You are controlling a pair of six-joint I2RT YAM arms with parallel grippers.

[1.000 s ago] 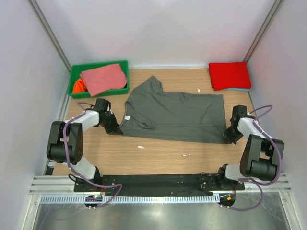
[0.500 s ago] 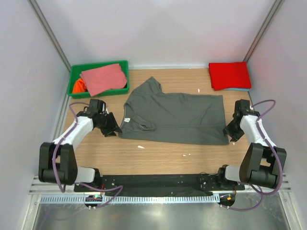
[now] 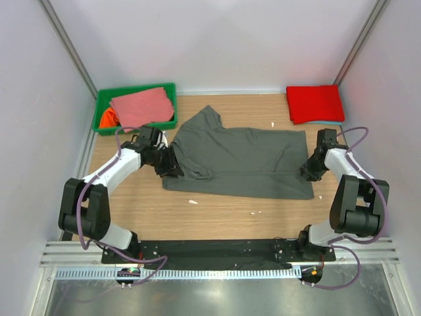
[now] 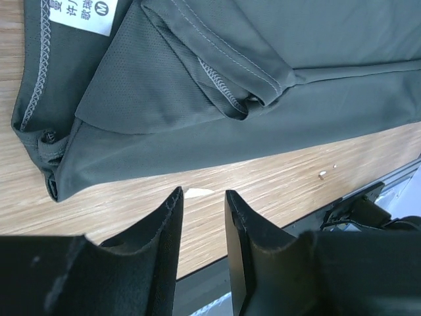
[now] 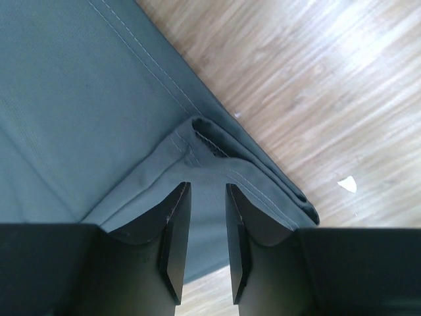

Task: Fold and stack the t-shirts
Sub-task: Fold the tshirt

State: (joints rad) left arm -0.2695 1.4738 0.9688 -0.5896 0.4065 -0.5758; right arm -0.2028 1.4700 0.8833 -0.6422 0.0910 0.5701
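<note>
Top external view: the dark grey t-shirt [image 3: 243, 161] lies flat at the centre of the wooden table [image 3: 223, 210], its neck towards 9 o'clock and its hem towards 3 o'clock. The left gripper [image 3: 166, 164] is at the neck end and the right gripper [image 3: 308, 172] at the hem end. In the wrist views both sets of jaws stand a little apart with nothing between them: the left over bare wood just beside the cloth, the right above a doubled hem corner.

The shirt looks thin, light and limp, so it will likely sag and slide. Stitched edges near the white neck label [image 4: 79, 13] and the layered hem corner seem the firmest places to pinch.

At 10 o'clock the green bin [image 3: 135, 88] holds a salmon-pink shirt [image 3: 139, 108] over an orange shirt [image 3: 107, 118]. At 2 o'clock a folded red shirt [image 3: 314, 103] sits on a light-blue shirt [image 3: 335, 122].
</note>
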